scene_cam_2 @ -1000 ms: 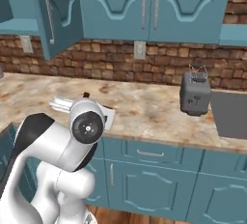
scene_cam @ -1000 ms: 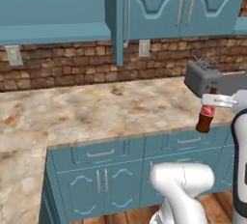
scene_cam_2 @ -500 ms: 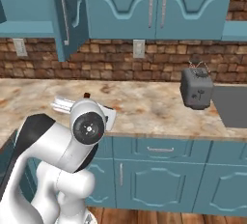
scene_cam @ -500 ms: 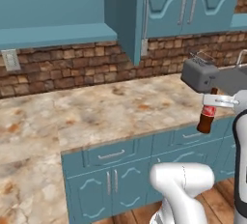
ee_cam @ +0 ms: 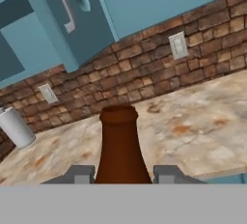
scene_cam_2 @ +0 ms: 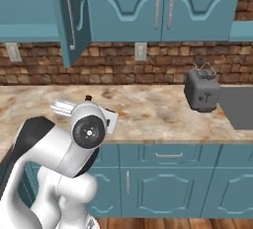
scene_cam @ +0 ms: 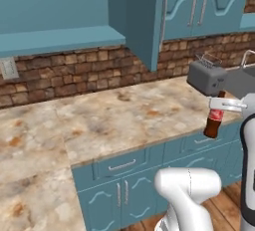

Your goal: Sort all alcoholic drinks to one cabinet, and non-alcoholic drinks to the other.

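My gripper (scene_cam: 225, 105) is shut on the neck of a dark brown cola-style bottle with a red label (scene_cam: 214, 122), one of the non-alcoholic drinks. It holds the bottle upright in the air, just off the counter's front edge. In the hand view the brown neck (ee_cam: 120, 143) rises between the two fingertips (ee_cam: 80, 174), with the gripper (ee_cam: 123, 175) closed around it. From the right base view just the bottle's cap (scene_cam_2: 88, 97) peeks over the arm. An upper cabinet stands with its door (scene_cam: 145, 22) swung open, up and left of the bottle. The alcoholic drinks are out of view.
A grey toaster (scene_cam: 206, 76) sits on the marble counter (scene_cam: 114, 120) well to the right of the bottle, also toaster (scene_cam_2: 201, 91). A sink (scene_cam_2: 238, 107) lies to its right. Closed upper cabinets (scene_cam_2: 163, 6) hang above. A white cylinder (ee_cam: 15, 127) stands far left on the counter.
The whole picture has shifted, so the base has driven along the counter. The bottle stays gripped in the same place relative to the arm.
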